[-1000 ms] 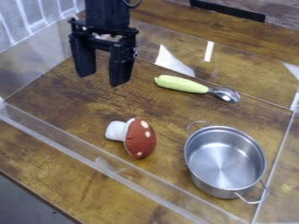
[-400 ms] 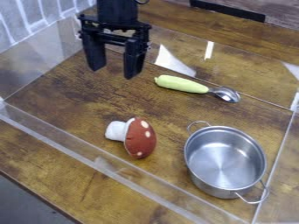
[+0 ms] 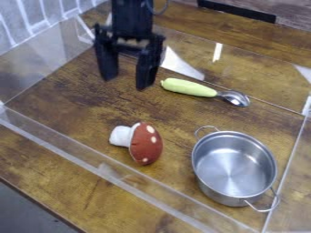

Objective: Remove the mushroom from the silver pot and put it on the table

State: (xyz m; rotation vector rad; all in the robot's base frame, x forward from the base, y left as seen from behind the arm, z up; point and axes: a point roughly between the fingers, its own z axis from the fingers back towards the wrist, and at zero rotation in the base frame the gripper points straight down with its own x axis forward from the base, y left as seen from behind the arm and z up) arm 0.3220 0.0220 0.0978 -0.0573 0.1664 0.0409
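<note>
**Trainee:** Where did the task stand for you at this instant?

**Instructor:** As far as the single view showed, you had it essentially finished. The mushroom point(image 3: 138, 142) lay on its side on the table point(image 3: 73, 100), red dotted cap toward the lower right and white stem toward the upper left, just beside the silver pot point(image 3: 235, 167) but outside its rim. The pot stood upright, and its interior looked bare and reflective; nothing was visible in it.

**Trainee:** And my gripper?

**Instructor:** Your gripper point(image 3: 129, 68) hung near the back of the table, pointing straight down, its two dark fingers spread apart with nothing between them. It gripped no object, and it stood well apart from both the mushroom and the pot.

**Trainee:** Was anything else near it?

**Instructor:** The spoon point(image 3: 205, 90), with its yellow-green handle, lay just right of the fingers. Whether a fingertip was close above the handle or merely behind it, the angle did not let me say; they appeared separate.

**Trainee:** So what remained?

**Instructor:** In my judgement, nothing of the task itself: the mushroom was out and resting on wood. You had only to leave it undisturbed.
</note>
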